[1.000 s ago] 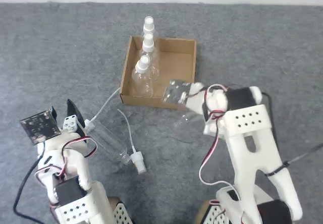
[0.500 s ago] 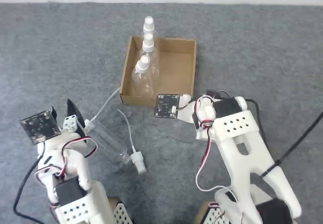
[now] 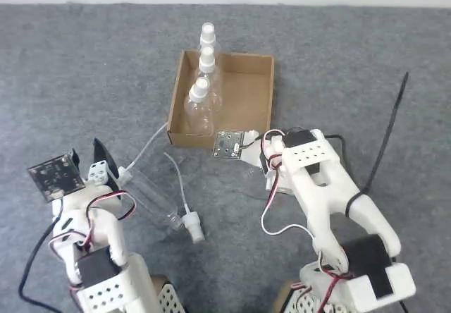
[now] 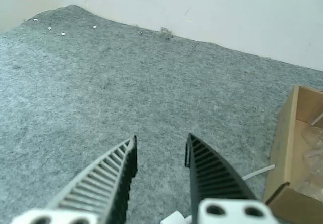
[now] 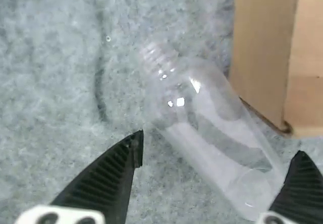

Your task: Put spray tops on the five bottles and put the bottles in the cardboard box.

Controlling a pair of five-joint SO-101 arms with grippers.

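done: three capped bottles point(image 3: 201, 105) in box point(image 3: 257, 80) | to do: two bare bottles point(image 3: 151, 193) (one lies inside wide-open right hand point(image 5: 218, 148)) | left hand point(image 4: 160, 146) open, empty

Cardboard box point(image 3: 248, 105) stands mid-table, towards the far side. Three capped bottles point(image 3: 200, 110) stand in a row along its left inner wall. One uncapped bottle point(image 5: 212, 123) lies on the table just outside the box's near right corner, between the spread fingers of the right gripper point(image 5: 218, 146). A second uncapped bottle point(image 3: 151, 194) lies nearer and to the left of the box, beside the left gripper point(image 3: 104, 163). A spray top point(image 3: 192, 225) lies at its mouth, apparently touching.
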